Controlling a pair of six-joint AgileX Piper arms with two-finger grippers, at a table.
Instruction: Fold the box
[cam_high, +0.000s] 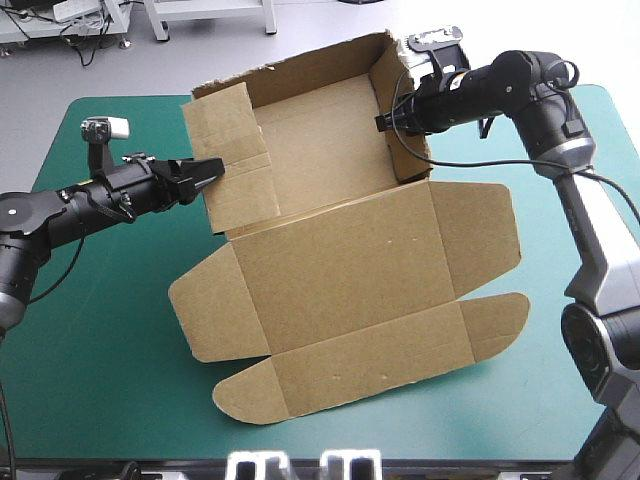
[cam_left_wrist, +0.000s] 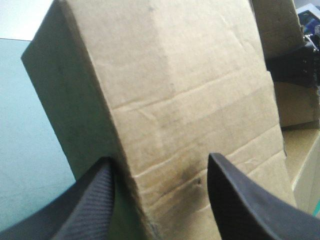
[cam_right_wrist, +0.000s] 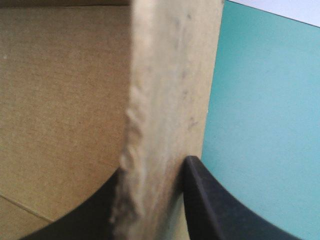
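Now the brown box (cam_high: 320, 150) is held by the right side wall only

Right in the middle of the teal-green table (cam_high: 90, 380) it sits as a half-built tray on the far side, its lid (cam_high: 350, 270) lying flat toward the near edge with the flaps spread out. The left gripper (cam_high: 210, 172) has its black fingers (cam_left_wrist: 95, 200) astride the left wall (cam_left_wrist: 190, 100) (a doubled-over panel, leaning outward), one on each face, not yet gripping it. The right gripper (cam_high: 385, 120) is clamped on the edge of the right wall (cam_right_wrist: 170, 75), which stands upright, with one finger inside the tray and the other outside. The far wall (cam_high: 300, 62) is raised as well.
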